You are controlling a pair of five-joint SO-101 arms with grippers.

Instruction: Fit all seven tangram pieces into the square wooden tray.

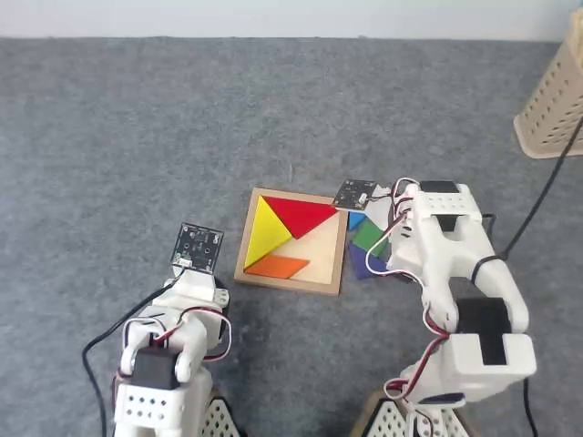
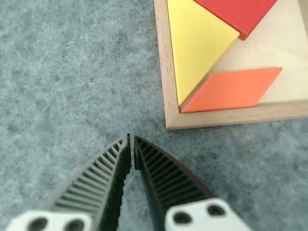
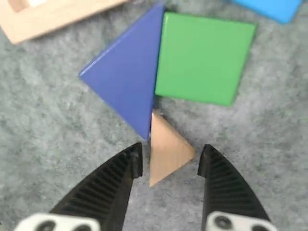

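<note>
The right claw (image 3: 171,149) stood wide around a small tan wooden triangle (image 3: 166,144). The ribbed left claw (image 2: 132,138) sat pinched tight by the square wooden tray (image 2: 166,72).

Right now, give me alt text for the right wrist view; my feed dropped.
The open right end effector straddles a small tan triangle on grey carpet. Just beyond it, a dark blue triangle and a green square lie edge to edge, with a corner of the wooden tray farther off.

three pieces (image 1: 265,233) lie in the tray (image 1: 288,285), four others (image 3: 204,57) beside it.
</note>
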